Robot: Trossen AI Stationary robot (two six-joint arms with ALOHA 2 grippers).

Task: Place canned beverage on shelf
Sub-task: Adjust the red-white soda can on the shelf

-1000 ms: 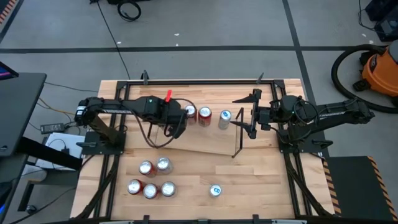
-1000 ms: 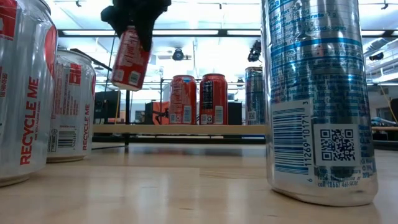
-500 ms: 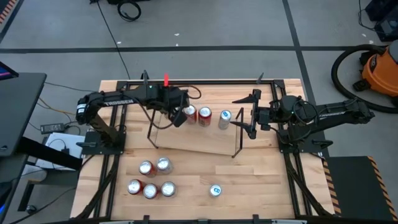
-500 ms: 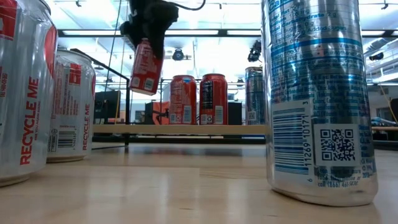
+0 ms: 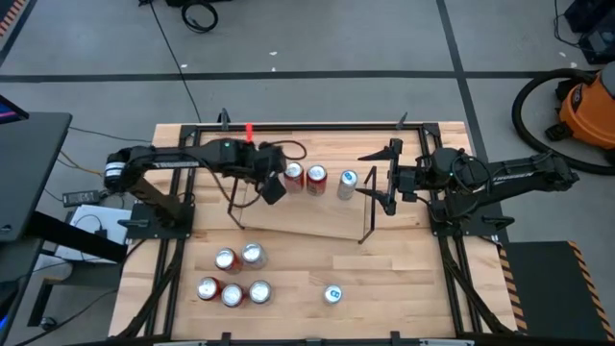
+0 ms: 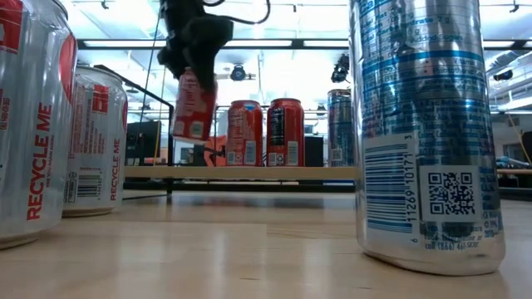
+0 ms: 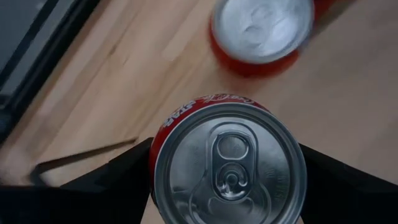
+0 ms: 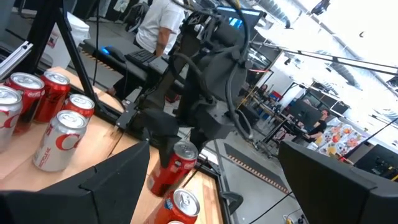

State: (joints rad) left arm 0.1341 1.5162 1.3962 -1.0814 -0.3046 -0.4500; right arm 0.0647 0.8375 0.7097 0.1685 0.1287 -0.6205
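A red canned beverage [image 6: 193, 104] hangs above the left end of the shelf [image 5: 307, 219], with my left gripper [image 5: 272, 187] shut on it. The shelf is a light-wood board with black wire frames at its short ends. Two red cans [image 5: 294, 174] [image 5: 316, 177] and a silver can [image 5: 347, 183] stand on it in a row. The held can is just left of that row. My right gripper [image 5: 370, 185] waits open and level at the shelf's right end, touching nothing. My left gripper pinches the can's side wall near its top rim [image 7: 157, 149] between its two fingers [image 7: 124, 171], one on each side. The fingers come from above, slanting down. The can hangs below them almost upright, top up, clear of the shelf.
Several red and silver cans [image 5: 235, 274] stand on the near left of the tabletop, and a blue-and-silver can [image 5: 332, 293] stands nearer the middle. Black rails [image 5: 173, 250] run along the table's sides. People [image 8: 161, 25] are in the room beyond the table.
My left gripper has carried the red can toward the table's right and down, closer to the row of cans on the shelf. The can was clearly tilted; it now hangs nearly upright.
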